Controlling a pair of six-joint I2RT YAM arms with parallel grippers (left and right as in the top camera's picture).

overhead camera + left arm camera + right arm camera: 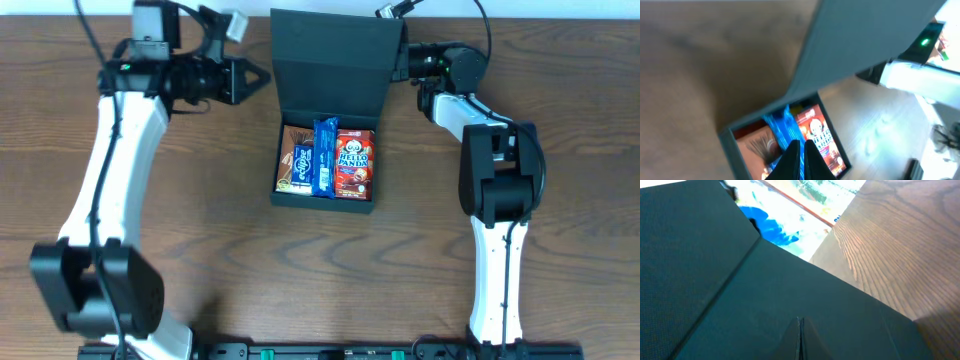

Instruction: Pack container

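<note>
Right hand (406,62), clenched, sits at the right edge of the container (325,206)'s raised lid (335,60).
Left hand (262,76), clenched and empty, lies just left of that lid.

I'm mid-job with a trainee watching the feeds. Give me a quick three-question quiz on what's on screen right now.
1. True or false: the container has its lid closed flat.
2. In the overhead view, where in the container does the Hello Panda box sit? A) left B) middle C) right
3. Fill in: the left pincer and the right pincer are both ____.
Key: 1 false, the lid stands open; 2 C; 3 shut.
</note>
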